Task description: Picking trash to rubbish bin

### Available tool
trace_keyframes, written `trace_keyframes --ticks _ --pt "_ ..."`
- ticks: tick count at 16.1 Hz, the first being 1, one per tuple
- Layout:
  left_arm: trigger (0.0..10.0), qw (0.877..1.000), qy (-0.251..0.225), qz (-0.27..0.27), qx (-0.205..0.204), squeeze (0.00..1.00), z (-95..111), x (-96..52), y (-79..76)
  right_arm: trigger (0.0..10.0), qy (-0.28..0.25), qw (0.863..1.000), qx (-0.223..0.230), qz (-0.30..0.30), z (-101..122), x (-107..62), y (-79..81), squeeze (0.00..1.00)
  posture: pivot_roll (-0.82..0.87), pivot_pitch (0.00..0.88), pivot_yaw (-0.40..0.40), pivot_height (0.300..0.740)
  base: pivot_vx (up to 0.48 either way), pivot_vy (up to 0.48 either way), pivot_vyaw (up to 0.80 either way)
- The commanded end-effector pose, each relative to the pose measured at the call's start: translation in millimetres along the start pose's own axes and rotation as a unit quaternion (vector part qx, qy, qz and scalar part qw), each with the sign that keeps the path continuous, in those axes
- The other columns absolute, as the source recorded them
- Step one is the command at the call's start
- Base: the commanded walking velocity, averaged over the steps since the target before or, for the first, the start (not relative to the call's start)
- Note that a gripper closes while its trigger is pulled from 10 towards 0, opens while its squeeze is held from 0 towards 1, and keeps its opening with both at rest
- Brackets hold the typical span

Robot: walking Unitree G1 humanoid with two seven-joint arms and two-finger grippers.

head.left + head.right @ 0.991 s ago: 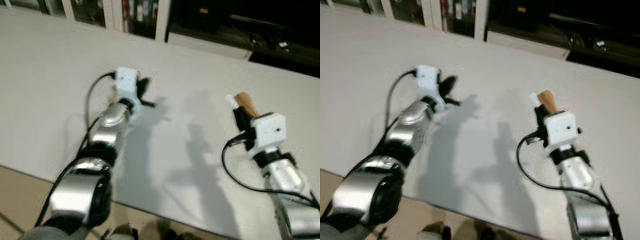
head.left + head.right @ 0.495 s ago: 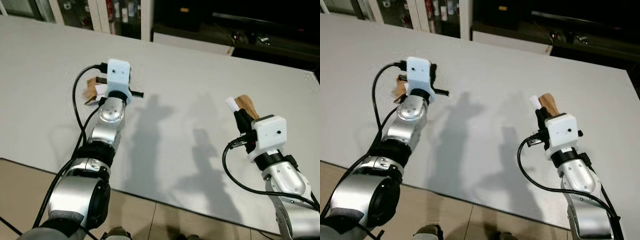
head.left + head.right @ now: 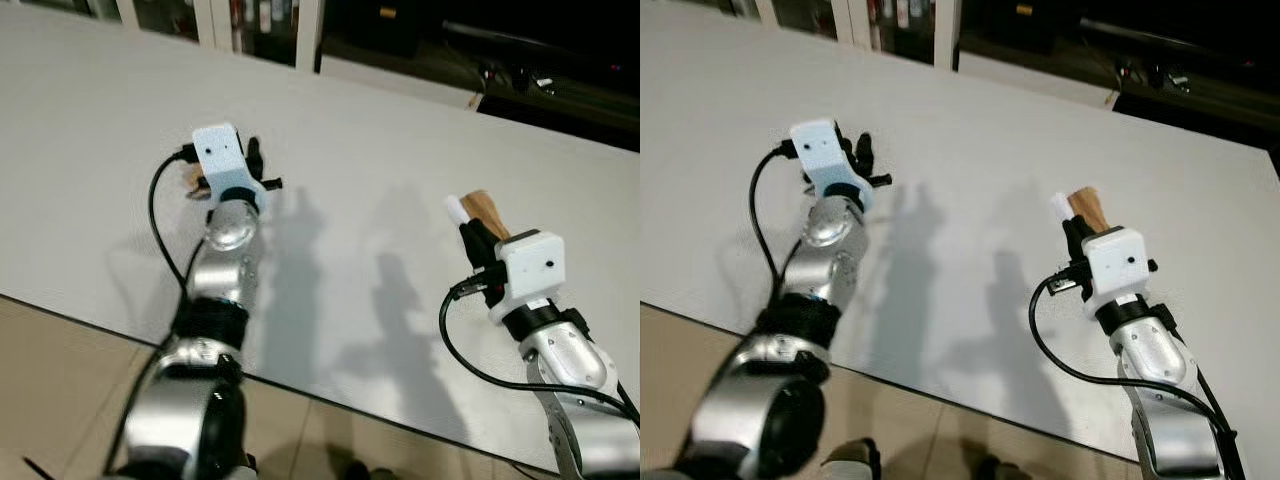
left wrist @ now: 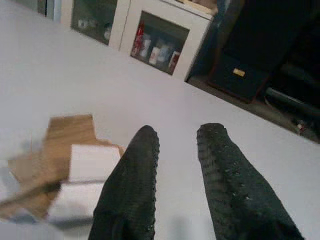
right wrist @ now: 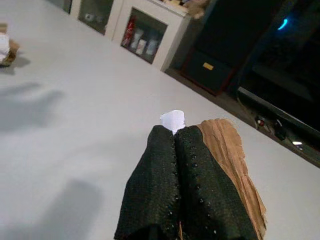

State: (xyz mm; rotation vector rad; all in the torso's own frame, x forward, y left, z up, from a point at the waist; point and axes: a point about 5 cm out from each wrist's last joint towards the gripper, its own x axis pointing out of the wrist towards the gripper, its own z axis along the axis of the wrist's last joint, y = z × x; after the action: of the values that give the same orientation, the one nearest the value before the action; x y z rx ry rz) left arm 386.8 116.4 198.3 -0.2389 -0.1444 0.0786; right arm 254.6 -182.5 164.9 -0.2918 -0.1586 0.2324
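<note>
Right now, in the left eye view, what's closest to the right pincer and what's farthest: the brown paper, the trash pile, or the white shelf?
1. Brown paper scrap: pinched in the right pincer itself.
2. Trash pile: across the table, by the left pincer.
3. White shelf: beyond the table's far edge.

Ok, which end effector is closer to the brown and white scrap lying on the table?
Left. The left end effector hovers open right beside the scrap pile on the table. The right end effector is far across the table, shut on its own brown scrap.
</note>
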Motion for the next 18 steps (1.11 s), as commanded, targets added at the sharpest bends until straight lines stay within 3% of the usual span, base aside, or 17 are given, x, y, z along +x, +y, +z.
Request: trace_keyframes --ticks 1,7,9,18 --pt "10.0 1.000 0.005 0.015 -0.015 1.00 1.7 -2.4 1.6 10.0 0.006 1.000 -0.006 0.009 0.8 -0.8 -1.2 0.00 0.15 0.192 -0.123 0.740 0.000 0.000 0.00" --pt "10.0 0.996 0.035 0.061 -0.061 1.00 -3.2 -20.6 12.3 10.0 0.002 0.999 -0.002 0.041 1.4 10.0 5.1 0.00 0.19 0.231 -0.155 0.740 0.000 0.000 0.00" --pt "10.0 0.992 0.049 0.065 -0.096 1.00 -7.4 -30.4 13.4 10.0 0.001 0.999 -0.006 0.053 2.7 13.6 6.0 0.00 0.20 0.236 -0.175 0.740 0.000 0.000 0.00" --pt "10.0 0.990 0.061 0.055 -0.114 1.00 -3.6 -32.9 11.6 10.0 -0.005 0.998 -0.004 0.058 3.9 17.5 8.3 0.00 0.20 0.232 -0.170 0.740 0.000 0.000 0.00"
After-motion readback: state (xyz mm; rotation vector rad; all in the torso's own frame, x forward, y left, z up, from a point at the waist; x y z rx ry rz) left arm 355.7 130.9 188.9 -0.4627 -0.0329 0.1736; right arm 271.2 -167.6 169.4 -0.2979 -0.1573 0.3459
